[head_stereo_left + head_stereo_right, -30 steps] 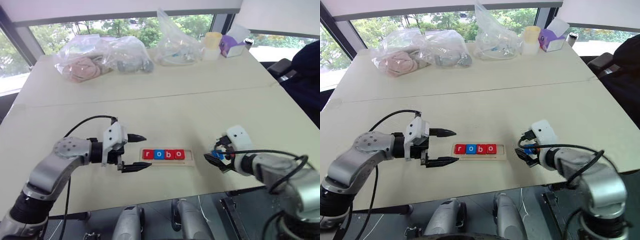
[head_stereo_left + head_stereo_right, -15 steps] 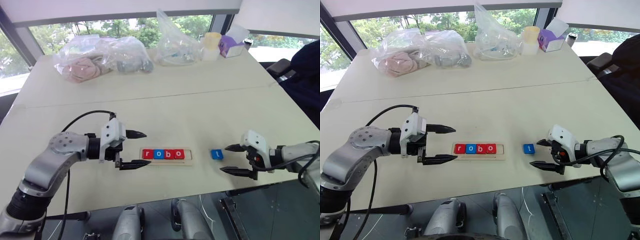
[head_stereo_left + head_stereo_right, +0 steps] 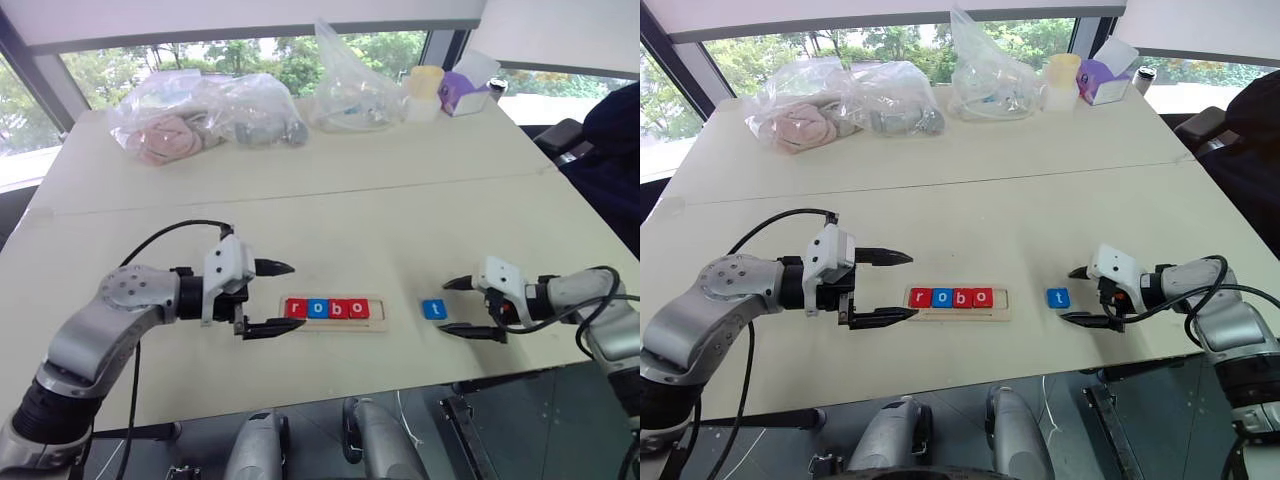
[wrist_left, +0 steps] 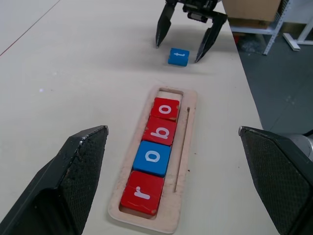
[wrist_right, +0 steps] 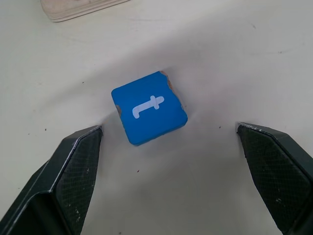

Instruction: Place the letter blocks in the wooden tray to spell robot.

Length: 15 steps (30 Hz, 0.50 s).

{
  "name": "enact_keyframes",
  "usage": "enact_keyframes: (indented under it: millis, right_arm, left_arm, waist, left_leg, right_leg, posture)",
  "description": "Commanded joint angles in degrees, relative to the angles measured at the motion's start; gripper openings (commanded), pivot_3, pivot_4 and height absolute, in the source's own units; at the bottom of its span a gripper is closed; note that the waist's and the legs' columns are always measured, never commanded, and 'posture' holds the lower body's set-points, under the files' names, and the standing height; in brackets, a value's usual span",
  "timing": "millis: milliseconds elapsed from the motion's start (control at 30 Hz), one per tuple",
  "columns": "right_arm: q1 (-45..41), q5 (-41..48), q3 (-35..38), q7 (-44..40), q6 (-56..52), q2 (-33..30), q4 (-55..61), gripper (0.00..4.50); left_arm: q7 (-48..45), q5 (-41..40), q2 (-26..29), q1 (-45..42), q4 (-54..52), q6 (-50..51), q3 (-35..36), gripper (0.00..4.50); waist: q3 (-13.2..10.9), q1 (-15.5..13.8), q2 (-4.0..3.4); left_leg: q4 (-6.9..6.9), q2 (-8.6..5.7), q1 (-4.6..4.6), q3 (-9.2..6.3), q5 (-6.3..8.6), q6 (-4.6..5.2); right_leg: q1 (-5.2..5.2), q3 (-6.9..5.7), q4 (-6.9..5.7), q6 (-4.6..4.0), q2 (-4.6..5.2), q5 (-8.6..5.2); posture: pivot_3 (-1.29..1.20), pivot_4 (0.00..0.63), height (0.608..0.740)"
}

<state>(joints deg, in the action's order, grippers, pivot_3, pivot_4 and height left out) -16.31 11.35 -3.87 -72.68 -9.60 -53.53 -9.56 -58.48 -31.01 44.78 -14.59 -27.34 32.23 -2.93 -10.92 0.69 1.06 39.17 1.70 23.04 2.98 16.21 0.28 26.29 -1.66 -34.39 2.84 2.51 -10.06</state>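
So the blue t block [image 3: 433, 309] sits flat on the table [image 3: 400, 230], just right of the wooden tray [image 3: 334, 325], which already reads r-o-b-o with its right end slot free. Right gripper [image 3: 458, 305] is nearer, just right of it, fingers spread wide, holding nothing. Left gripper [image 3: 275, 298] gapes empty too.

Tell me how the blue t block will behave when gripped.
The t block looks rigid, flat and square, so it probably won't roll or tip. It seems light, and on the smooth table may slide if nudged off-centre.
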Motion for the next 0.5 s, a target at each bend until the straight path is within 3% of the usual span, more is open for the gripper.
enact_keyframes:
  millis: [33,333,433,500]
  right_arm:
    - [-1.6,-0.6,-0.8,-1.0,1.8,1.0,-0.5,4.48]
    - [-2.3,-3.8,-2.9,-2.6,6.2,0.7,-2.0,4.48]
    - [-2.4,-4.5,-3.0,-3.0,7.8,0.5,-3.2,3.59]
    - [-2.5,-4.6,-3.0,-3.2,8.4,0.5,-3.8,2.65]
  left_arm:
    - [0.4,-0.8,0.1,0.5,-2.0,-0.4,1.5,4.50]
    - [1.0,-0.9,-0.1,0.3,-1.7,-0.5,1.5,4.50]
    - [1.0,-0.8,-0.1,0.2,-1.4,-0.7,1.4,4.50]
    - [1.1,-0.8,-0.2,0.2,-1.3,-0.9,1.3,4.50]
  waist:
    - [0.0,0.0,0.00]
    - [0.0,-0.1,0.00]
    - [0.0,-0.1,0.00]
    - [0.0,-0.1,0.00]
  left_leg:
    - [0.00,0.00,-0.01,0.00,0.00,0.00]
    - [0.00,0.01,-0.14,0.00,0.00,0.00]
    - [0.00,0.00,-0.26,0.01,0.00,0.00]
    - [0.00,0.01,-0.48,0.00,0.00,-0.01]
  right_leg:
    - [-0.01,0.00,-0.02,0.00,-0.01,0.00]
    - [-0.09,0.00,-0.13,-0.01,-0.02,0.00]
    - [-0.23,0.00,-0.12,-0.01,-0.02,0.00]
    - [-0.46,0.00,-0.07,-0.01,-0.01,-0.01]
  posture:
    - [0.00,0.150,0.740]
    - [0.00,0.150,0.740]
    - [0.00,0.150,0.740]
    - [0.00,0.150,0.740]
